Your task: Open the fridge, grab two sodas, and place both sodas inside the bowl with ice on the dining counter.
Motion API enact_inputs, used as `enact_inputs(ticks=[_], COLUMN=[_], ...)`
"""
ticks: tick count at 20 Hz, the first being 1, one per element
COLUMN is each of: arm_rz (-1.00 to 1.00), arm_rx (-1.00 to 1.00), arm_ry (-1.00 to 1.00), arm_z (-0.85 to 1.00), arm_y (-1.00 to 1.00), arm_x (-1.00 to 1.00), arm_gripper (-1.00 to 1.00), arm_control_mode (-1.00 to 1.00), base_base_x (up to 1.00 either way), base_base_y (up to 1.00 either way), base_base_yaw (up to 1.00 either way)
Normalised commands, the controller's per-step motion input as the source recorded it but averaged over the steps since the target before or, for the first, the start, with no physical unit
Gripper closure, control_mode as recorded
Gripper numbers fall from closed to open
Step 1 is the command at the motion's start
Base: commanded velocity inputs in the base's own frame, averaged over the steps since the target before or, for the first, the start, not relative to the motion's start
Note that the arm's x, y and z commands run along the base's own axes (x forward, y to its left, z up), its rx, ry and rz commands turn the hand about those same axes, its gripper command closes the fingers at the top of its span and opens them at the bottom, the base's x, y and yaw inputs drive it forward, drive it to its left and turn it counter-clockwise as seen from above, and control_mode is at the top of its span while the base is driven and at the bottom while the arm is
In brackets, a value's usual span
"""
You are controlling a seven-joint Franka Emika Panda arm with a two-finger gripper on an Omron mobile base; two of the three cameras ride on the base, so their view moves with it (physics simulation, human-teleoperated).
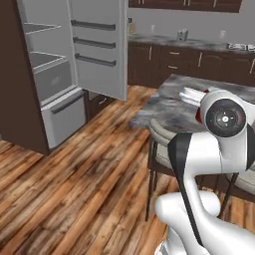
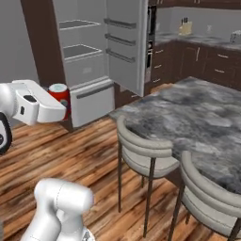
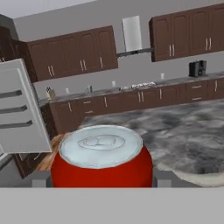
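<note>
My gripper (image 3: 103,179) is shut on a red soda can (image 3: 101,153) with a silver top, which stands upright between the fingertips. In the right base view the gripper (image 2: 61,101) holds the can (image 2: 59,91) at the left, in front of the fridge (image 2: 84,52). The fridge (image 1: 45,64) stands open, its door (image 1: 97,45) swung out, with grey shelves showing inside. The dining counter (image 2: 202,117) of marbled stone lies to the right; it also spreads ahead of the can (image 3: 183,131). The bowl and the ice are out of view.
Two grey stools (image 2: 141,148) (image 2: 212,197) stand along the dining counter's near side. One stool (image 1: 159,144) sits by the arm. A wall counter with dark cabinets (image 1: 199,55) runs along the back. Wooden floor (image 1: 74,174) lies open between fridge and island.
</note>
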Motion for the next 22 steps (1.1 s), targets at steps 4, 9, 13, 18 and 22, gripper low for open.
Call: enact_inputs(ticks=[4, 9, 13, 18, 22], arm_rz=[0.0, 0.0, 0.0, 0.0, 0.0], arm_rx=[0.0, 0.0, 0.0, 0.0, 0.0], arm_ry=[0.0, 0.0, 0.0, 0.0, 0.0], arm_z=[0.0, 0.0, 0.0, 0.0, 0.0], arm_y=[0.0, 0.0, 0.0, 0.0, 0.0], arm_x=[0.0, 0.0, 0.0, 0.0, 0.0], arm_gripper=[1.0, 1.0, 1.0, 1.0, 1.0], arm_control_mode=[1.0, 1.0, 1.0, 1.0, 1.0], base_base_x=[-0.81, -0.69, -0.41, -0.17, 0.04], base_base_y=[-0.78, -0.83, -0.98, -0.89, -0.79], base_base_yaw=[-0.21, -0.21, -0.22, -0.26, -0.33])
